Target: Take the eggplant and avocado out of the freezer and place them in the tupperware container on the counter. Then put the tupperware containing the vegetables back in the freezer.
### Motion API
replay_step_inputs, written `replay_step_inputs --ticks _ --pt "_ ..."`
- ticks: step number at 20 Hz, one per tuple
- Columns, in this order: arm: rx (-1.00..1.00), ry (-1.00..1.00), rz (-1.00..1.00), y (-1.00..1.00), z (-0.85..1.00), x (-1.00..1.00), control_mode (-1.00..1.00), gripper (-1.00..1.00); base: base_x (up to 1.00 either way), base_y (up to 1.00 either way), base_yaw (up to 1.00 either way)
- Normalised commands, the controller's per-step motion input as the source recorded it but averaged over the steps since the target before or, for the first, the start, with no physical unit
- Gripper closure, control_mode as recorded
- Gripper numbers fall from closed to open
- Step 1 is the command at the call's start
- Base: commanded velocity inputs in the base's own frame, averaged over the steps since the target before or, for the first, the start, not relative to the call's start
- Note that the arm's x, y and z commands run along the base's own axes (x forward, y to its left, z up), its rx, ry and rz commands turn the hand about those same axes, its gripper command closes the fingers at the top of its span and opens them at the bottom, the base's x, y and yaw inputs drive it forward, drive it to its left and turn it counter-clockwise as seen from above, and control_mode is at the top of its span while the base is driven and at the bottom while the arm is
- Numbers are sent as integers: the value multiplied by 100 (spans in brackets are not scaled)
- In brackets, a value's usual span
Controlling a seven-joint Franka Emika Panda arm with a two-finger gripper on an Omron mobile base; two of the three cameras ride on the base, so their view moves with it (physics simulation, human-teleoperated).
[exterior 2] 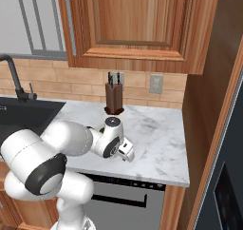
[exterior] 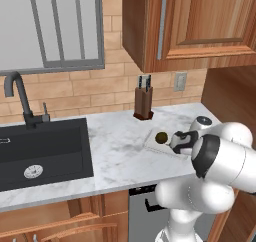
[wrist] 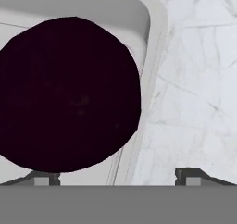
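White-grey marble makes up the tabletop (exterior: 120, 146), which runs from the black sink (exterior: 42, 148) at the left of the left base view to the wooden wall at the right. A knife block (exterior: 143, 103) stands at the back, against the brick, clear of the work. Lower right of centre in that view the tupperware (exterior: 152, 138) lies flat about midway between the front and back edges, probably within easy reach for loading. In the hand view the dark purple eggplant (wrist: 67, 96) fills the upper left and sits inside the tray, close to its rounded corner, with bare marble to the right. The avocado (exterior: 161, 137) is not in sight. The hand hangs low over the tray with its fingers (wrist: 192, 174) spread wide and nothing between them. Judging by this, only one vegetable is in, and the tray has yet to go to the freezer.
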Motion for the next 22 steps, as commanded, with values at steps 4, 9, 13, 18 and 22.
replay_step_inputs --ticks 4,9,13,18,22 --pt "0 0 0 0 -14 0 -100 -100 0 0 0" --pt "0 0 0 0 -21 1 -100 100 0 0 0" --pt "0 0 0 0 -1 0 -100 100 0 0 0" --pt "0 0 0 0 0 0 -100 100 0 0 0" --pt "0 0 0 0 0 0 -100 100 0 0 0"
